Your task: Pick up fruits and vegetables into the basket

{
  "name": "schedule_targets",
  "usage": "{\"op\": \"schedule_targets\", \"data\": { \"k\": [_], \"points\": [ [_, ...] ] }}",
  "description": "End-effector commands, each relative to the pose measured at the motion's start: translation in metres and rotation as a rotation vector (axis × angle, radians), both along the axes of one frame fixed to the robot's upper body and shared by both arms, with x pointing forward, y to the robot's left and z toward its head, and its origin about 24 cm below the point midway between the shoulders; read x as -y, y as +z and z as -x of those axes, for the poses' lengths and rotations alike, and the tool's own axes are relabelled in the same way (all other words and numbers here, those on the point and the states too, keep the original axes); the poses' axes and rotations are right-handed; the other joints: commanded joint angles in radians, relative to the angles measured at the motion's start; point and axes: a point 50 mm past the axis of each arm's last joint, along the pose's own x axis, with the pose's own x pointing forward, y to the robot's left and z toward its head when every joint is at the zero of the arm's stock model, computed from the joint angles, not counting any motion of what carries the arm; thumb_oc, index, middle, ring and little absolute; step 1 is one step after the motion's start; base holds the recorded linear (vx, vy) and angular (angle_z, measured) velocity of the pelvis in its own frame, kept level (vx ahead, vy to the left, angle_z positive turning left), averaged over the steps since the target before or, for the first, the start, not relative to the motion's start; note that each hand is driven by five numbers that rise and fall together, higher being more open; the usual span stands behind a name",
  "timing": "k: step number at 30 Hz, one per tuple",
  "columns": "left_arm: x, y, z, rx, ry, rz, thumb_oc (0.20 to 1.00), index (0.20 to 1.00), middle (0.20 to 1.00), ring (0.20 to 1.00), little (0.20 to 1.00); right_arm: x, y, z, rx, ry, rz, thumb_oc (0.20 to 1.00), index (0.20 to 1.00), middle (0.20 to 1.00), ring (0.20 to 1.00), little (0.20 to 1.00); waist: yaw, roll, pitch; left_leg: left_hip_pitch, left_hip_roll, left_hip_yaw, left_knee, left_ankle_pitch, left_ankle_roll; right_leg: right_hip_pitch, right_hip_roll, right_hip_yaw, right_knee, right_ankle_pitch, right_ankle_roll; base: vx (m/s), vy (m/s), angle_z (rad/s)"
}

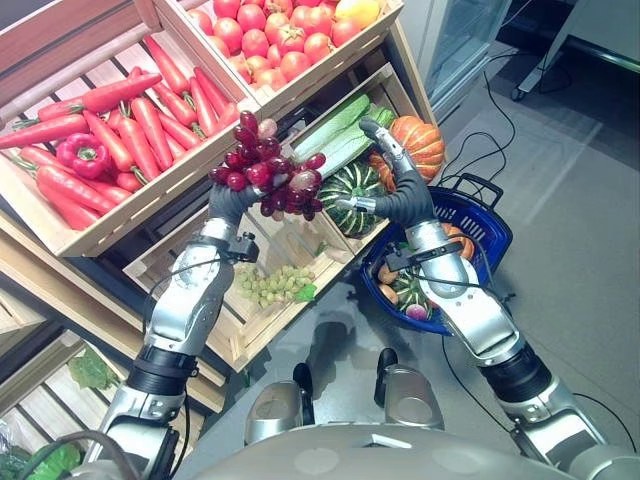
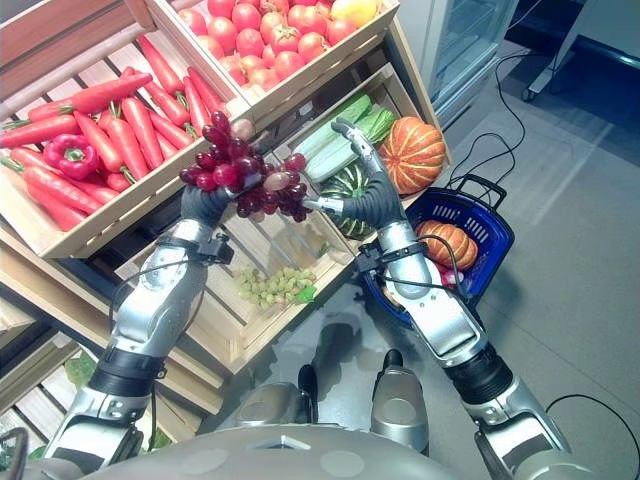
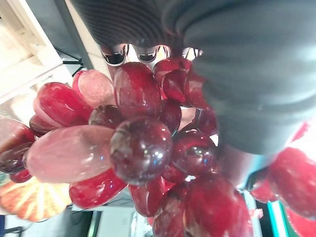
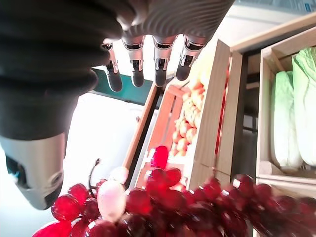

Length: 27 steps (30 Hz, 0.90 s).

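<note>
Red grapes (image 1: 268, 175) are clutched in our left hand (image 1: 232, 203), our right hand (image 1: 392, 185) spread open beside them, not yet in the part-filled basket (image 1: 497, 232).

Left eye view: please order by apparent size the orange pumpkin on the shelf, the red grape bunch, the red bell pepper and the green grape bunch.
1. Red grape bunch, raised nearer the camera, so unsure against the pumpkin.
2. Orange pumpkin.
3. Green grape bunch.
4. Red bell pepper, looking close to the green grapes.
</note>
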Motion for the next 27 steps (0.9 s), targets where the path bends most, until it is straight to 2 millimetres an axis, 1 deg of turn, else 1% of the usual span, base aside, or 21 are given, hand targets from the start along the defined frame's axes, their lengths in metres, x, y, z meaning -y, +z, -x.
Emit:
{"op": "schedule_targets", "data": {
  "k": [1,5,8,9,12,18,21,25,27],
  "points": [
    [0.003,0.057,0.016,0.299,-0.062,0.093,0.2,0.2,0.2,0.2,0.2,-0.016,0.03,0.012,0.137,0.115,-0.061,1.0,1.0,1.0,1.0,1.0,-0.009,-0.019,0.001,-0.003,-0.015,0.013,0.054,-0.073,0.029,0.134,-0.067,0.033,-0.078,-0.037,0.104,0.0,0.0,0.0],
    [0.01,0.062,0.016,0.311,-0.109,0.105,0.2,0.2,0.2,0.2,0.2,-0.027,0.033,0.014,0.135,0.203,-0.02,1.0,1.0,1.0,1.0,1.0,-0.002,-0.02,0.003,-0.005,-0.018,0.007,0.058,-0.075,0.028,0.135,-0.068,0.031,-0.076,-0.04,0.104,0.0,0.0,0.0],
    [0.019,0.066,0.016,0.314,-0.165,0.102,0.2,0.2,0.2,0.2,0.2,-0.044,0.036,0.018,0.124,0.339,0.016,1.0,1.0,1.0,1.0,1.0,0.009,-0.025,0.004,-0.006,-0.019,0.001,0.061,-0.076,0.028,0.138,-0.069,0.026,-0.074,-0.042,0.104,0.0,0.0,0.0],
    [0.019,0.067,0.015,0.314,-0.17,0.101,0.2,0.2,0.2,0.2,0.2,-0.045,0.036,0.018,0.127,0.343,0.022,1.0,1.0,1.0,1.0,1.0,0.01,-0.025,0.004,-0.007,-0.019,0.0,0.062,-0.076,0.028,0.139,-0.069,0.025,-0.073,-0.042,0.104,0.01,-0.035,0.04],
    [0.029,0.068,0.015,0.3,-0.233,0.078,0.2,0.2,0.2,0.2,0.2,-0.056,0.037,0.018,0.106,0.378,0.041,1.0,1.0,1.0,1.0,1.0,0.024,-0.032,-0.001,-0.003,-0.017,-0.006,0.064,-0.077,0.029,0.147,-0.069,0.02,-0.072,-0.043,0.105,0.03,-0.047,0.05],
    [0.043,0.067,0.016,0.278,-0.302,0.061,0.2,0.2,0.2,0.2,0.2,-0.059,0.033,0.013,0.064,0.343,0.011,1.0,1.0,1.0,1.0,1.0,0.03,-0.042,-0.005,-0.001,-0.014,-0.008,0.066,-0.08,0.032,0.156,-0.064,0.017,-0.079,-0.041,0.106,0.01,-0.024,0.09],
    [0.048,0.067,0.016,0.272,-0.32,0.058,0.2,0.2,0.2,0.2,0.2,-0.059,0.034,0.011,0.07,0.31,-0.005,1.0,1.0,1.0,1.0,1.0,0.03,-0.045,-0.004,0.001,-0.015,-0.008,0.065,-0.079,0.034,0.156,-0.062,0.02,-0.08,-0.04,0.106,0.0,0.0,0.0],
    [0.054,0.068,0.018,0.273,-0.347,0.065,0.2,0.2,0.2,0.2,0.2,-0.06,0.039,0.013,0.085,0.332,-0.061,1.0,1.0,1.0,1.0,1.0,0.026,-0.046,-0.002,0.002,-0.014,-0.005,0.065,-0.081,0.035,0.155,-0.061,0.023,-0.081,-0.037,0.108,0.0,0.0,0.0],
    [0.057,0.068,0.018,0.271,-0.353,0.067,0.2,0.2,0.2,0.2,0.2,-0.061,0.04,0.014,0.088,0.336,-0.058,1.0,1.0,1.0,1.0,1.0,0.026,-0.047,-0.002,0.001,-0.014,-0.004,0.066,-0.082,0.036,0.154,-0.061,0.024,-0.081,-0.035,0.109,0.0,0.0,0.0]
  ]
}}
